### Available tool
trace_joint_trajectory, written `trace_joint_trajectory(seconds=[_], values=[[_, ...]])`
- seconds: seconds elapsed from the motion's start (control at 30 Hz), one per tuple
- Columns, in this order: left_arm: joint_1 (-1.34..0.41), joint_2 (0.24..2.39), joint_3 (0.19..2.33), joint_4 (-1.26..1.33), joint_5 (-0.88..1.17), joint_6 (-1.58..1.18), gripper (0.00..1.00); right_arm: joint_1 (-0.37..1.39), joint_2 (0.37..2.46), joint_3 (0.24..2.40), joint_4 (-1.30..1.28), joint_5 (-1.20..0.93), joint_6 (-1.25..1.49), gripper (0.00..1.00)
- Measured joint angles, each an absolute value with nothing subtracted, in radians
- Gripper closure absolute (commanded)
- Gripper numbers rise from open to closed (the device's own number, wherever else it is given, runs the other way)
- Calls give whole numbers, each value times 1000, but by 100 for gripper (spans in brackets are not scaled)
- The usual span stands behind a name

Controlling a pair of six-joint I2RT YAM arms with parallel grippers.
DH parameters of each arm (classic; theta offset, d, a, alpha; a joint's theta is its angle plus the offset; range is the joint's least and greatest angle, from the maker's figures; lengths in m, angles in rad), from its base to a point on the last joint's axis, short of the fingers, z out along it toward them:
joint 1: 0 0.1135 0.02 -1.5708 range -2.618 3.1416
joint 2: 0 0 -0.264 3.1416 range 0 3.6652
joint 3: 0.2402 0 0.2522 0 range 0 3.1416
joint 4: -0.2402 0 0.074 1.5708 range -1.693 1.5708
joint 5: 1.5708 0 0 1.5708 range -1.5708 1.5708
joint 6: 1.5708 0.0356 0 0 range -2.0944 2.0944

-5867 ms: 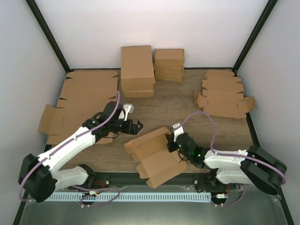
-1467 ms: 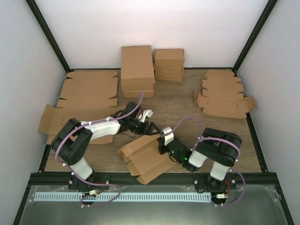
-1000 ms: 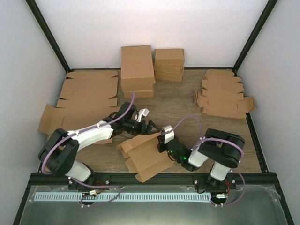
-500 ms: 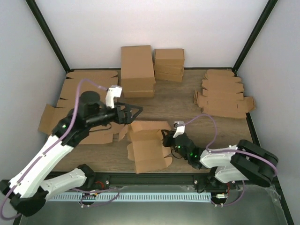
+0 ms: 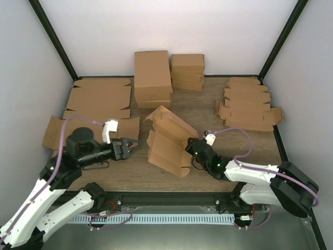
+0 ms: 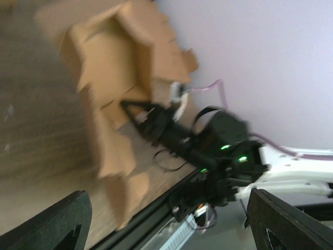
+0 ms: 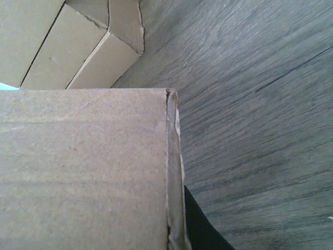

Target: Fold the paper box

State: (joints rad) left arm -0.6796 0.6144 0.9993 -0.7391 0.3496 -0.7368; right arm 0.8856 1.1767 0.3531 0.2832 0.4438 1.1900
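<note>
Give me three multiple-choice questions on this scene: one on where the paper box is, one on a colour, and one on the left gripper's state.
1. Where is the paper box?
A) against the back wall
B) in the middle, at the right gripper
C) at the far left edge
2. What colour are the arm cables?
A) purple
B) green
C) orange
3. The left gripper is:
A) shut on the box
B) open, apart from the box
C) out of view

Answers: B, it stands tilted in the middle with the right gripper on its edge; A, purple loops run along both arms; B, the left wrist view shows its fingers spread with nothing between them.
</note>
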Motion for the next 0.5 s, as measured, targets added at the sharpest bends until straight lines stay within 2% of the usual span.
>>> trace_joint_trajectory(seconds=[0.1, 0.2, 0.5], values=[[-680, 613, 879, -732, 359, -764, 24, 886, 1156, 358, 251, 472, 1199, 99], [-680, 613, 801, -728, 339, -770, 37, 886, 1146, 358, 229, 490, 1201, 99], [-680, 703, 765, -576, 325, -760, 42, 886, 1143, 358, 201, 499, 1205, 99]])
